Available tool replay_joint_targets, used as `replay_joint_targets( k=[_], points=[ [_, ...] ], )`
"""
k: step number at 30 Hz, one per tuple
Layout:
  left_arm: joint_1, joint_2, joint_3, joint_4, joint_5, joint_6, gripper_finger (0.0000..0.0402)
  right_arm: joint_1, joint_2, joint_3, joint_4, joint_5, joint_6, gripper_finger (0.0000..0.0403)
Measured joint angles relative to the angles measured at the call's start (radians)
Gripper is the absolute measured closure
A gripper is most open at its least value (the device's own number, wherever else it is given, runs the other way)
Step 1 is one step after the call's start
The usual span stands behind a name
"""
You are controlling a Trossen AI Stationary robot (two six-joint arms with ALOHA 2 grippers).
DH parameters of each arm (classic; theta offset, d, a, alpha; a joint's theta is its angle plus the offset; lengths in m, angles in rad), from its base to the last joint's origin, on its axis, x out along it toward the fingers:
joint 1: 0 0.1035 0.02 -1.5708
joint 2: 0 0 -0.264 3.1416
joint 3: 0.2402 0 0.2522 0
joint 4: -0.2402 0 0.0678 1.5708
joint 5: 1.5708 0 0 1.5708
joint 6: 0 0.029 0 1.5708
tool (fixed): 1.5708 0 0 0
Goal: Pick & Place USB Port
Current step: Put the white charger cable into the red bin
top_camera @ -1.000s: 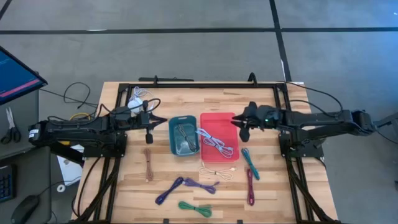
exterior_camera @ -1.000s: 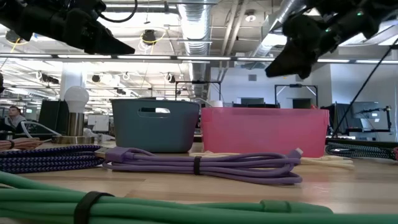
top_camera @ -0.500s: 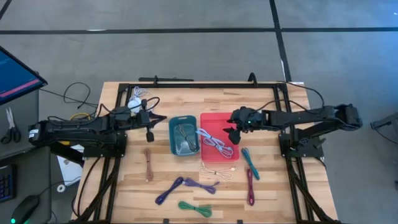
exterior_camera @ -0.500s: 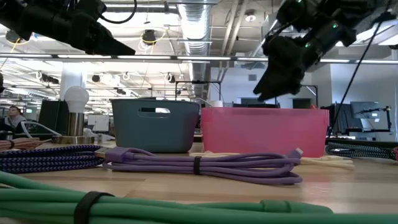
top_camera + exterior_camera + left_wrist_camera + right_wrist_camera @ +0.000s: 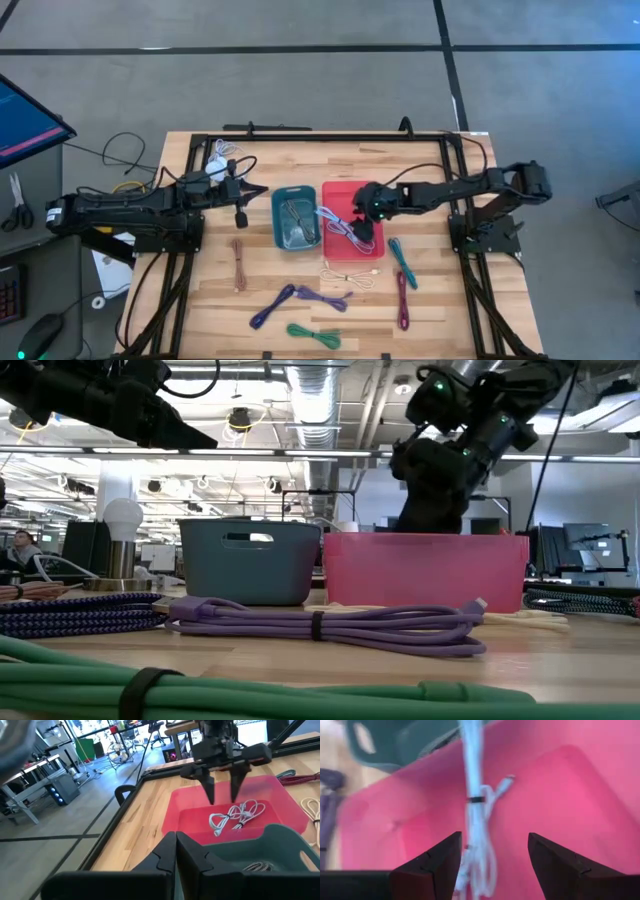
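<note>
1. Since a second ago the right gripper (image 5: 366, 228) has come down lower and further in over the red bin (image 5: 340, 192), fingers wide
2. Left gripper (image 5: 240, 213) hangs pinched shut, holding nothing, just left of the teal bin (image 5: 277, 215)
3. White cable (image 5: 345, 232) lies in the red bin, directly under the right gripper's spread fingers (image 5: 427, 867)
4. Loose cables lie on the worktop (image 5: 200, 290)

Dark jointed arms (image 5: 130, 205); tapered fingers (image 5: 427, 865)
</note>
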Motion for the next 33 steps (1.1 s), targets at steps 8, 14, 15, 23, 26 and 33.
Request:
replay_joint_targets(
  k=[8,14,15,23,26,33],
  points=[
    [0.0,0.0,0.0,0.0,0.0,0.0,0.0389,0.014,0.055,0.063,0.004,-0.025,0.0,0.0207],
    [0.0,0.0,0.0,0.0,0.0,0.0,0.0389,0.012,0.054,0.066,0.002,-0.023,0.0,0.0229],
    [0.0,0.0,0.0,0.0,0.0,0.0,0.0389,0.013,0.054,0.066,0.003,-0.023,0.0,0.0232],
    [0.0,0.0,0.0,0.0,0.0,0.0,0.0389,0.013,0.054,0.066,0.004,-0.022,-0.001,0.0246],
    [0.0,0.0,0.0,0.0,0.0,0.0,0.0389,0.011,0.054,0.066,0.011,-0.022,-0.003,0.025],
    [0.0,0.0,0.001,0.0,0.0,0.0,0.0389,-0.027,0.054,0.066,-0.022,0.004,0.099,0.0257]
  ],
)
